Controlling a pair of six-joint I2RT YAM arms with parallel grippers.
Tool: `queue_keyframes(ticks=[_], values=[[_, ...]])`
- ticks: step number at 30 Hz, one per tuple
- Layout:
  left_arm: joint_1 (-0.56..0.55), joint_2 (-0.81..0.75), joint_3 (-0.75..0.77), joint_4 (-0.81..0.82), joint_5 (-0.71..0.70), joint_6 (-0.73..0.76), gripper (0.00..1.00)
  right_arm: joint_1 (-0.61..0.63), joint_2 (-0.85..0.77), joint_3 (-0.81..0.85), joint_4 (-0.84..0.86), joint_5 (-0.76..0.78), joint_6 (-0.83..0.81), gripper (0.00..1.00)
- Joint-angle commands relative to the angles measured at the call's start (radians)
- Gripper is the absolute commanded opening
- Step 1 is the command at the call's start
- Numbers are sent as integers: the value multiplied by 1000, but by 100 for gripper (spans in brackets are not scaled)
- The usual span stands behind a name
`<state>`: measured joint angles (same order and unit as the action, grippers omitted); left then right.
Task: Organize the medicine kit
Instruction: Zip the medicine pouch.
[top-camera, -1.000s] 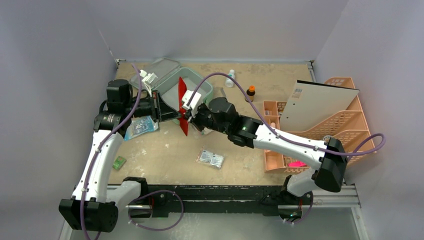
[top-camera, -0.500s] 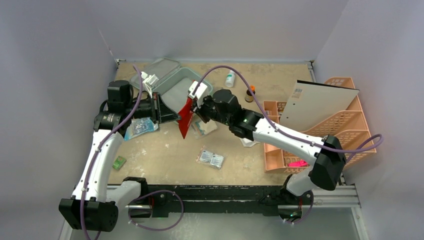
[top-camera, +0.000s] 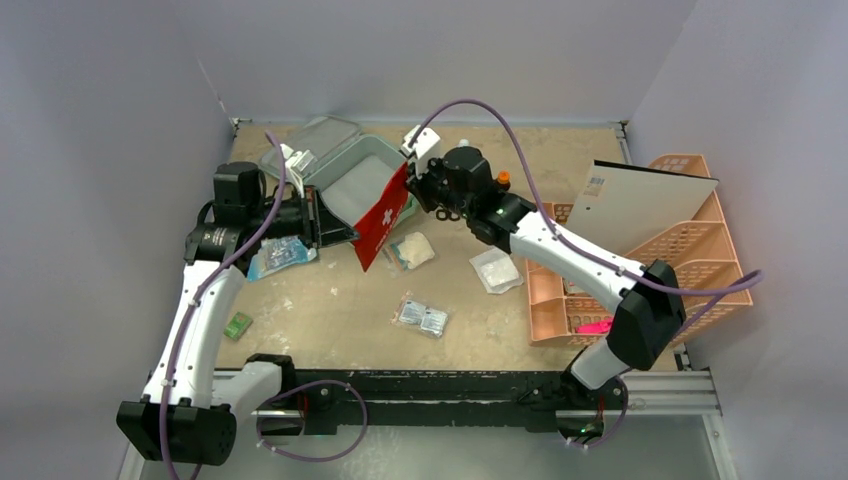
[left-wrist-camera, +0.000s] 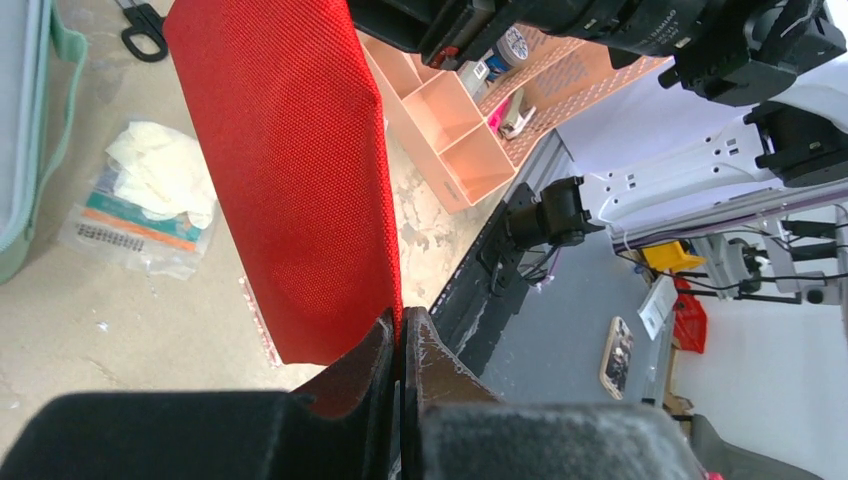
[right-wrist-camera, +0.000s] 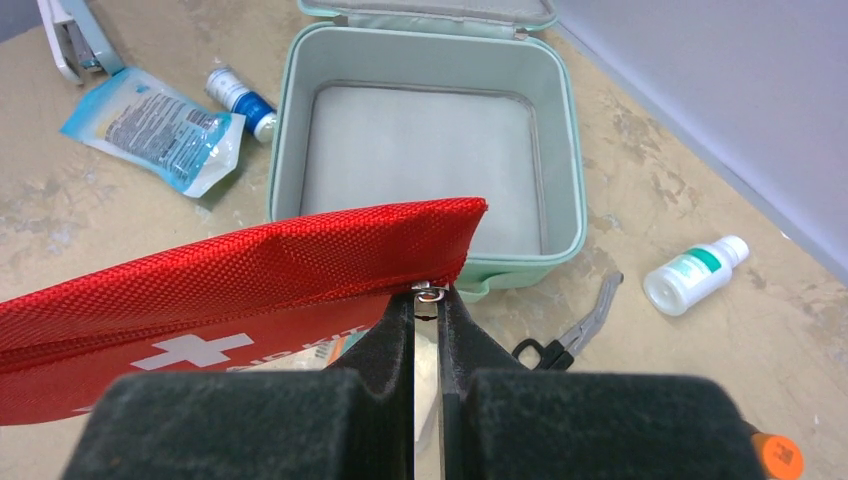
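Note:
The mint-green medicine kit (top-camera: 352, 158) lies open at the back left, its pale inside bare; in the right wrist view its rim (right-wrist-camera: 283, 150) is just beyond my fingers. The red first aid pouch (top-camera: 381, 218) hangs stretched between both grippers, above the table in front of the kit. My left gripper (top-camera: 351, 236) is shut on its lower edge, seen edge-on in the left wrist view (left-wrist-camera: 402, 328) below the red fabric (left-wrist-camera: 290, 170). My right gripper (top-camera: 411, 181) is shut on the metal zipper pull (right-wrist-camera: 428, 292) at the pouch's upper corner (right-wrist-camera: 300, 262).
A gauze packet (top-camera: 413, 250), a white packet (top-camera: 497, 270) and a printed packet (top-camera: 420, 316) lie mid-table. A blue packet (top-camera: 281, 255), a white bottle (top-camera: 460, 155), scissors (right-wrist-camera: 572, 335) and an orange-capped bottle (top-camera: 503, 181) are nearby. The peach rack (top-camera: 690, 250) with a white board (top-camera: 640, 205) stands right.
My right gripper has moved back and to the right with the pouch's top corner. The pouch has turned from edge-on to stretched out, white cross showing. The left gripper has stayed put.

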<state>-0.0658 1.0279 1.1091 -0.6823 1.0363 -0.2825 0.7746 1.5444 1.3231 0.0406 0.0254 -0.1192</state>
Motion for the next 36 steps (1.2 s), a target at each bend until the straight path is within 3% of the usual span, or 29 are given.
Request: queue_keyframes(ticks=[1, 11, 18, 24, 31, 36], values=[[-1, -35, 6, -23, 6, 37, 0, -45, 27, 69, 19, 36, 23, 0], [-1, -34, 29, -119, -105, 112, 0, -95, 46, 101, 25, 23, 36, 0], [-2, -40, 27, -41, -128, 50, 0, -100, 33, 85, -11, -76, 54, 1], [0, -20, 27, 129, -120, -50, 0, -100, -66, 18, -61, -197, 195, 43], [-1, 75, 81, 175, -185, -57, 0, -100, -193, -31, -163, -231, 349, 64], [-1, 170, 110, 249, -211, -75, 0, -98, -258, -78, -123, -244, 417, 88]])
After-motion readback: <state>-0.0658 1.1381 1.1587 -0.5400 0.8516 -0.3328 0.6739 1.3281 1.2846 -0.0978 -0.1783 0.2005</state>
